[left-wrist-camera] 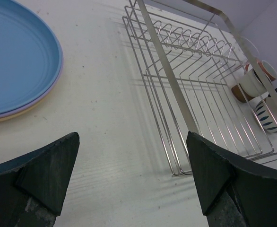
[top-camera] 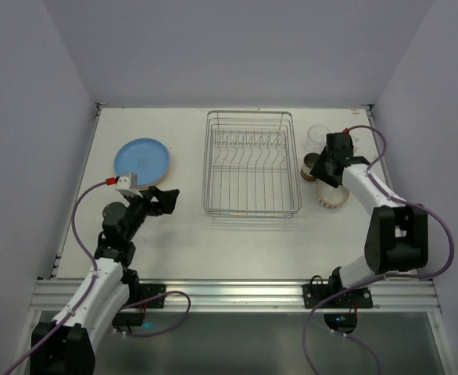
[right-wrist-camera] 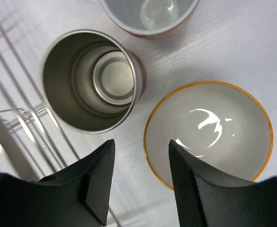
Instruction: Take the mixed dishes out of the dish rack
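The silver wire dish rack [top-camera: 252, 168] is sitting on the white counter [top-camera: 182, 234]. Right of it, the right fingers [right-wrist-camera: 141, 149] are hanging half-spread, gripping nothing, over a metal-lined cup [right-wrist-camera: 89, 80] and a glossy orange-rimmed bowl [right-wrist-camera: 209, 127] (interiors this wrist view is showing). The left fingers [left-wrist-camera: 134, 161] are gaping wide near the smooth blue plate [left-wrist-camera: 15, 56].

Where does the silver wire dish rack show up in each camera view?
Top external: silver wire dish rack in the centre of the picture, between the arms.
Left wrist: upper right, seen from low down.
Right wrist: only its wires along the left edge.
Shared landmark: brown metal-lined cup beside the rack's right side.
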